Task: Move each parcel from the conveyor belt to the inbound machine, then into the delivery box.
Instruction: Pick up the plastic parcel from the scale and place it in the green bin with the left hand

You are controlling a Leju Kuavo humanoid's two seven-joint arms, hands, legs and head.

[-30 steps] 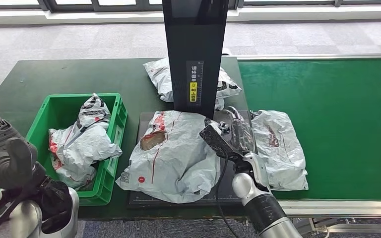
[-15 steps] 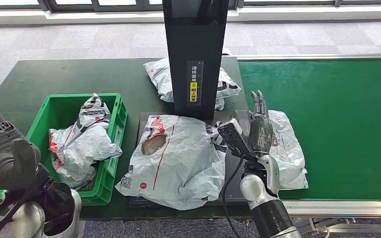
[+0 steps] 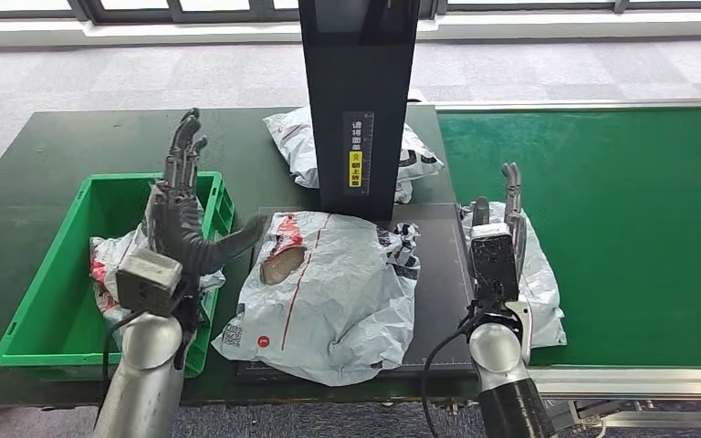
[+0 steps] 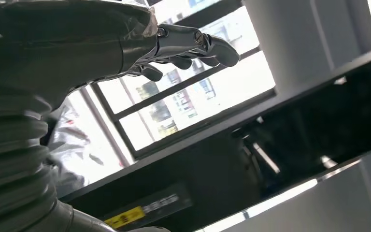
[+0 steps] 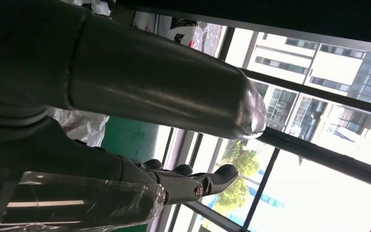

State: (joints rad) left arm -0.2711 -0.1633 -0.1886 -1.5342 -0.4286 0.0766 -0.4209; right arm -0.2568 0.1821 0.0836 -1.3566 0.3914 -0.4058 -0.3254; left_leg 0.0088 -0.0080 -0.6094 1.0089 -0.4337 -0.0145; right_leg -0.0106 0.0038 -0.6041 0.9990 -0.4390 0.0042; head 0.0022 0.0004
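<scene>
A large grey parcel (image 3: 329, 292) with a red stripe lies crumpled on the black plate (image 3: 440, 292) of the inbound machine (image 3: 358, 100). My left hand (image 3: 178, 205) stands raised over the right side of the green delivery box (image 3: 46, 342), its fingers spread upward and holding nothing; its thumb reaches toward the parcel's left edge. My right hand (image 3: 497, 242) is upright and open above a second grey parcel (image 3: 537, 278) at the conveyor belt's (image 3: 621, 228) left edge. Both wrist views look upward: left hand (image 4: 183, 43), right hand (image 5: 183, 186), each with nothing in it.
The delivery box holds a grey parcel (image 3: 109, 265). Another parcel (image 3: 294, 137) lies behind the machine's black column. The dark green table (image 3: 82, 146) stretches left of the machine. Windows and pale floor lie beyond.
My left arm has swung up from the lower left corner, and its hand now stands over the delivery box. My right hand has drawn right, away from the parcel on the plate, and turned upright.
</scene>
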